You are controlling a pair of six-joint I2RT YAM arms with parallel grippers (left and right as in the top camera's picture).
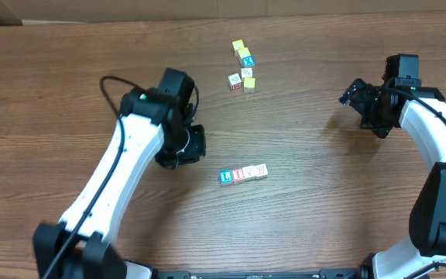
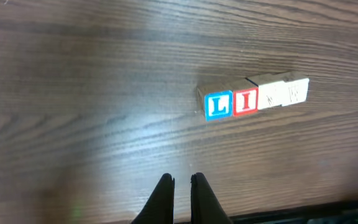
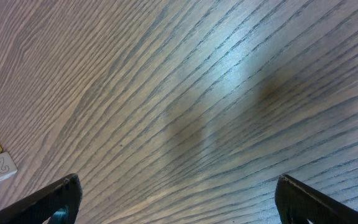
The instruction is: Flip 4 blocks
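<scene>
The blocks [image 1: 243, 174] sit in a tight row of four near the middle of the table [image 1: 324, 201]: a blue one at one end, red next, then two pale ones, all touching. The left gripper [image 2: 180, 182] hovers short of them, fingers pressed together on nothing. The right gripper [image 3: 178, 186] hangs well off to the side, spread wide and empty. It looks like the approach step to me; next, those fingers must part and take an end block without nudging its neighbour

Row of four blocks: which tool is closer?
Left. The left tool is close beside the row of blocks, at its blue end; the right tool is far past the other end.
</scene>
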